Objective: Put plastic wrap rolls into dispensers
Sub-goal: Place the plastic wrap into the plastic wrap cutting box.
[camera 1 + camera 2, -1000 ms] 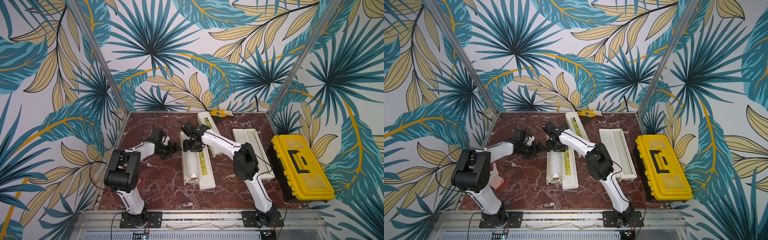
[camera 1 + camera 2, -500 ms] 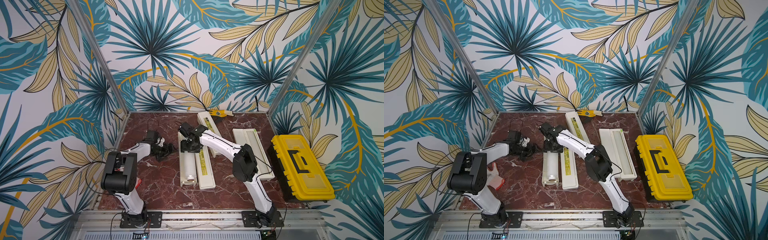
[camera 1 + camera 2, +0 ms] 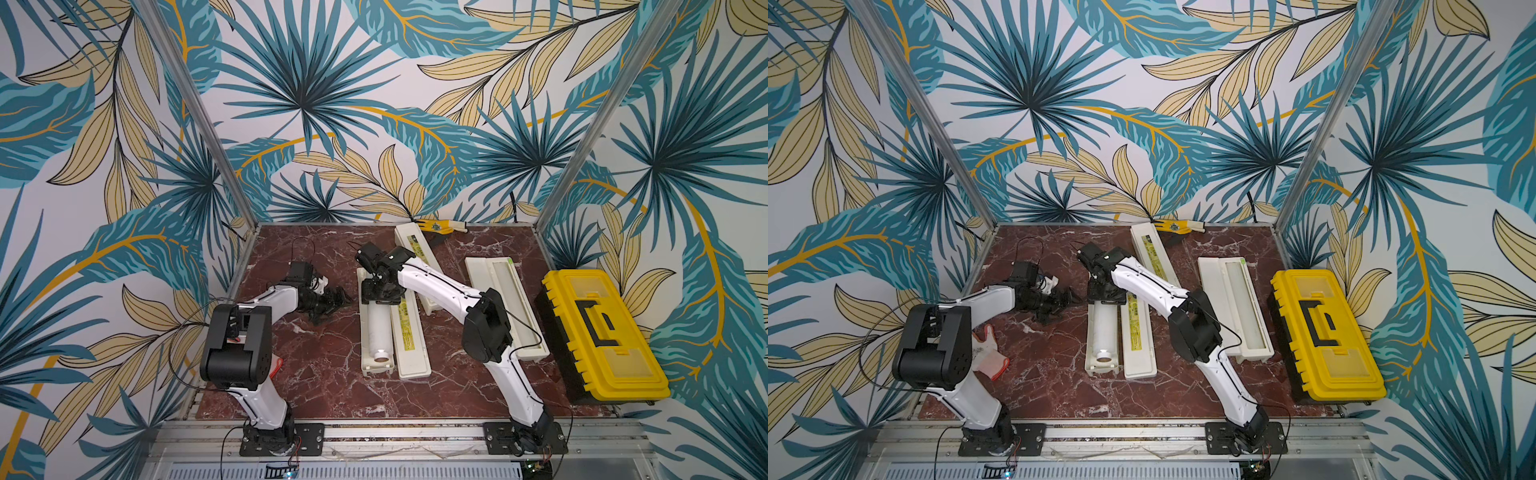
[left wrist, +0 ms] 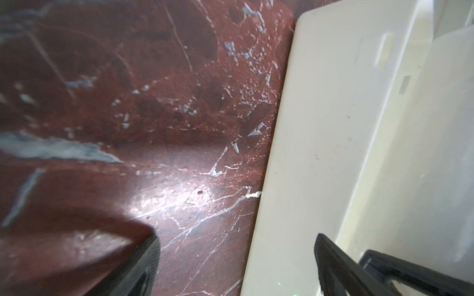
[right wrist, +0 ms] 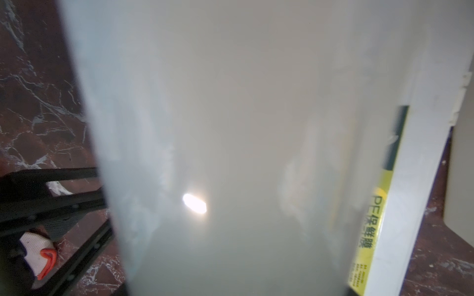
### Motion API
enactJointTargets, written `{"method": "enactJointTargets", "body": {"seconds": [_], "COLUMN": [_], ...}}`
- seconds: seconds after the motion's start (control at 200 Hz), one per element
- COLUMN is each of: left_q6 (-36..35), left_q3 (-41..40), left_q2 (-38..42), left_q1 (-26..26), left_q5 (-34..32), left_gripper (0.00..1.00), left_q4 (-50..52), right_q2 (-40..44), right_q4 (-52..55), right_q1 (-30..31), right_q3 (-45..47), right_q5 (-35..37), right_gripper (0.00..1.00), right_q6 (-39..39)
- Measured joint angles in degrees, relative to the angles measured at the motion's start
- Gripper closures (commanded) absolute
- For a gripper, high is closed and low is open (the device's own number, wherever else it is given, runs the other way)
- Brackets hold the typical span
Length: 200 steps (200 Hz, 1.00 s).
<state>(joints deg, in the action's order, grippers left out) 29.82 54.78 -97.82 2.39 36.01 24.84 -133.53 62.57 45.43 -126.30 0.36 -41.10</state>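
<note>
The middle dispenser (image 3: pixel 376 368) (image 3: pixel 1100 370) lies open, its lid (image 3: pixel 409 332) with the yellow-green label flat beside it. A milky plastic wrap roll (image 3: pixel 378 328) (image 3: pixel 1104 328) lies lengthwise in its base. My right gripper (image 3: pixel 376 293) (image 3: pixel 1105 293) sits over the roll's far end, shut on it. The roll (image 5: pixel 230 128) fills the right wrist view, with the lid (image 5: pixel 410 179) alongside. My left gripper (image 3: pixel 338 297) (image 4: pixel 238 261) stands open just left of the dispenser, holding nothing. The left wrist view shows the dispenser's outer wall (image 4: pixel 307 128).
A closed dispenser (image 3: pixel 415 245) lies at the back. Another open one (image 3: pixel 478 291) on the right holds a roll (image 3: pixel 509 299). A yellow toolbox (image 3: pixel 598 332) stands far right. A yellow glove (image 3: pixel 440 226) lies by the back wall, a white-orange glove (image 3: pixel 986 353) near the left arm.
The right gripper and the middle dispenser with its roll have shifted slightly left. The left gripper has drawn back a little from the dispenser and its jaws have widened.
</note>
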Motion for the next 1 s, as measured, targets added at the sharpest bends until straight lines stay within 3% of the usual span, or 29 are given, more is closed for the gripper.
{"method": "enactJointTargets", "body": {"seconds": [1.001], "left_q6": [0.0], "left_q3": [0.0], "left_q2": [0.0], "left_q1": [-0.7], "left_q5": [0.2], "left_gripper": [0.05], "left_q4": [0.1], "right_q2": [-4.6], "right_q4": [1.9], "right_q1": [2.2], "right_q3": [-2.0], "right_q5": [-0.1], "right_gripper": [0.61], "right_q6": [-2.2]}}
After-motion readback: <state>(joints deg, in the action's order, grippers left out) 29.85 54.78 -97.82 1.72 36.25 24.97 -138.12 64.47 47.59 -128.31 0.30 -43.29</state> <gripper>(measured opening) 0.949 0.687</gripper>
